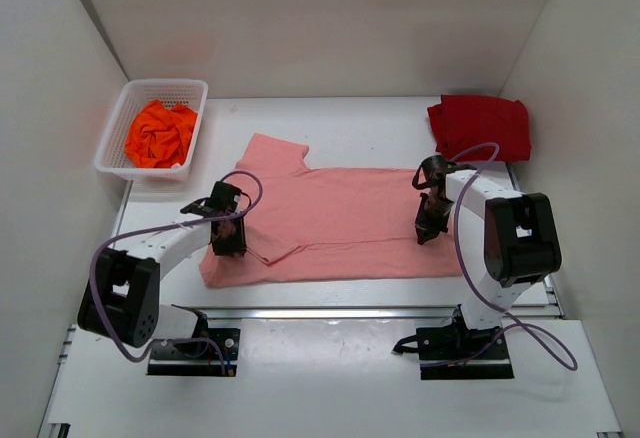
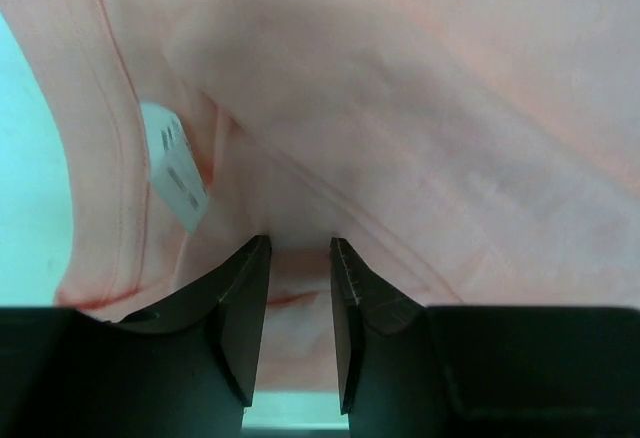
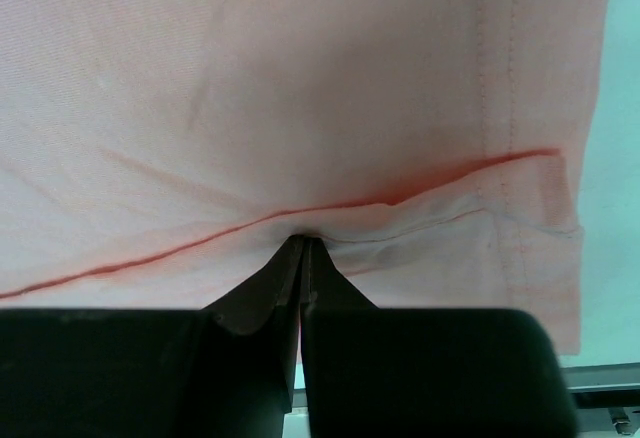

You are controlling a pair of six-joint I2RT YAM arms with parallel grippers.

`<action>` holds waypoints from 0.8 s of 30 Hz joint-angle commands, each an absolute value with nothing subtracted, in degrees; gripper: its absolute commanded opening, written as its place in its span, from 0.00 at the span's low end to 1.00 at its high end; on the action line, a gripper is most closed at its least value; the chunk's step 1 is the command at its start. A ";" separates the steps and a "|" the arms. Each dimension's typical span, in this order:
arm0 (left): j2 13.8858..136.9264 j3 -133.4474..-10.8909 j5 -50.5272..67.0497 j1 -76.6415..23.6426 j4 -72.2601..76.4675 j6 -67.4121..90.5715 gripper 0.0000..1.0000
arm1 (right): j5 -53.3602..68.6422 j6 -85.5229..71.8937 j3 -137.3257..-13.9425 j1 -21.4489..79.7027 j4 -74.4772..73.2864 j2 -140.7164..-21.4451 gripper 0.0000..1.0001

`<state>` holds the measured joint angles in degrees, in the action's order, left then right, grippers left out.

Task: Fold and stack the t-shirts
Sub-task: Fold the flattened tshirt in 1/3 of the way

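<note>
The pink shirt [image 1: 350,213] lies flat across the middle of the table [image 1: 330,118], with its collar end to the left and its hem to the right. The right gripper [image 3: 303,242] has its jaws together on a puckered fold near the hem end. The cloth creases toward the tips, so it looks pinched there. The left gripper [image 2: 300,246] stands with jaws apart over the shirt's near edge at the collar end, just beside the white label [image 2: 175,173]. Cloth shows in the gap, but nothing is squeezed.

The main risk is an uneven hold. If the arms lift now, only the right end would rise, and the shirt would drag and twist, so the fold would come out crooked. The left jaws could also close on a single layer or on the label alone, and the layer beneath would sag away. The right pinch takes little cloth, right at the tips, and thin fabric may slip out under a pull.

The white basket [image 1: 112,153] at the far left holds the orange shirt [image 1: 160,133], crumpled and unfolded, and nothing else shows in it. The red shirt [image 1: 480,126] lies folded at the far right of the table, in no container and apart from the pink one.
</note>
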<state>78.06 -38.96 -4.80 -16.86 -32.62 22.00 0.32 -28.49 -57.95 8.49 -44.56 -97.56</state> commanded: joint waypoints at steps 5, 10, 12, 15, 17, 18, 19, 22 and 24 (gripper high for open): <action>72.69 -40.25 -2.90 -15.04 -42.10 21.89 0.38 | -1.41 -27.86 -57.74 8.17 -43.06 -100.55 0.00; 75.32 -49.80 -1.67 -14.07 -47.01 17.67 0.38 | -0.79 -23.21 -61.52 7.12 -43.67 -101.69 0.00; 78.13 -60.62 -1.41 -13.54 -47.73 16.52 0.47 | -1.05 -20.66 -66.71 7.03 -46.41 -101.16 0.01; 81.98 -69.75 -1.40 -13.27 -42.74 16.26 0.66 | -1.93 -20.30 -71.44 7.47 -47.20 -98.36 0.04; 85.94 -73.98 -1.58 -12.75 -38.70 16.43 0.89 | -0.79 -20.22 -73.29 7.03 -46.32 -96.33 0.09; 89.00 -76.70 -1.67 -12.31 -36.50 16.26 0.91 | 1.12 -20.21 -74.00 7.03 -45.54 -94.85 0.10; 92.86 -80.03 -0.97 -12.04 -35.60 15.74 0.91 | 2.53 -20.13 -74.18 6.86 -44.57 -93.62 0.14; 102.88 -89.08 -0.35 -10.72 -33.75 15.47 0.87 | 3.69 -20.21 -75.85 6.94 -42.81 -90.63 0.17; 110.09 -94.01 0.00 -10.20 -33.05 14.77 0.80 | 3.60 -20.12 -76.29 7.12 -41.93 -88.52 0.19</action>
<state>101.08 -88.01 -1.21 -11.44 -35.22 16.10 2.48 -20.78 -74.00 7.35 -44.66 -93.03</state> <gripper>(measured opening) 0.833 0.178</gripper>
